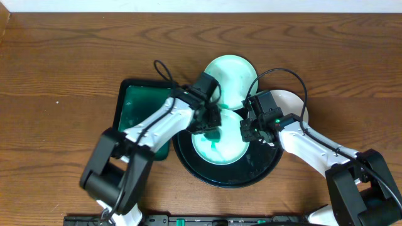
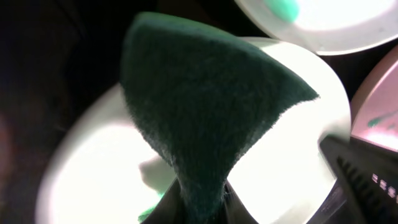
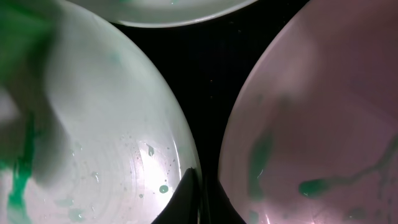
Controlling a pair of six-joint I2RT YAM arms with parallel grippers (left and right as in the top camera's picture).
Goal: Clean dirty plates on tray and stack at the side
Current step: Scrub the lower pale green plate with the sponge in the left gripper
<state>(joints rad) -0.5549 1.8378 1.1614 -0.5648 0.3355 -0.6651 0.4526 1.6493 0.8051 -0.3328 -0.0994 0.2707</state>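
While the left end effector (image 1: 208, 122) clamps the sponge (image 2: 205, 106), the dirty plate (image 1: 225, 152) lies directly beneath; the right end effector (image 3: 200, 196) is closed.

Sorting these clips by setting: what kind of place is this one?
Probably a tabletop robot station staged for dishwashing rather than a real kitchen: a wooden table, smeared plates on a black tray, and a green sponge pinched in the jaws of the left arm. No sink shows.
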